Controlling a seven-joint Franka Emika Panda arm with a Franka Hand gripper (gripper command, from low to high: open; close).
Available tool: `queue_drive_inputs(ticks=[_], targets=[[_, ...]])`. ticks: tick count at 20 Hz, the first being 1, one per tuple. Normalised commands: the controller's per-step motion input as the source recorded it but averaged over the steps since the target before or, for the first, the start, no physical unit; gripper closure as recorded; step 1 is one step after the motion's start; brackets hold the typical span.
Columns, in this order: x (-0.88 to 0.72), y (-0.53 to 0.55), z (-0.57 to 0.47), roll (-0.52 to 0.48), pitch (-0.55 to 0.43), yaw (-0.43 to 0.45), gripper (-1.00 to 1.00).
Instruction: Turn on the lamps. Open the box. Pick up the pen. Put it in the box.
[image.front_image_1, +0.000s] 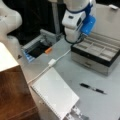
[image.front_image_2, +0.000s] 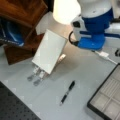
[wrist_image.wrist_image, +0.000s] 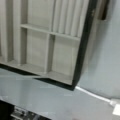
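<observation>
The box (image.front_image_1: 90, 62) stands open at a front view's right, its lid (image.front_image_1: 110, 20) raised and its beige compartments showing; it also appears at the lower right (image.front_image_2: 107, 100) and fills the wrist view (wrist_image.wrist_image: 50, 45). The pen (image.front_image_1: 93, 88) lies on the grey table in front of the box, apart from it, and shows in both front views (image.front_image_2: 67, 92). My gripper (image.front_image_1: 75, 41) hangs over the box's left end, well away from the pen. A pale lampshade (image.front_image_2: 65, 10) glows brightly at a front view's top; its sloping side (image.front_image_1: 6, 58) shows at the left.
A white spiral notebook (image.front_image_1: 56, 93) lies left of the pen. A brown wooden cabinet (image.front_image_1: 12, 95) stands at the left. A white cable with a plug (image.front_image_1: 51, 62) runs past the box's corner. A grey open tray has an orange item (image.front_image_1: 48, 50) beside it.
</observation>
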Motion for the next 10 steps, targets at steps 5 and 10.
queue_drive_inputs(ticks=[5, 10], targets=[[0.15, -0.27, 0.08, -0.507, 0.084, 0.102, -1.00], [0.25, -0.31, 0.01, -0.334, 0.093, 0.103, -1.00]])
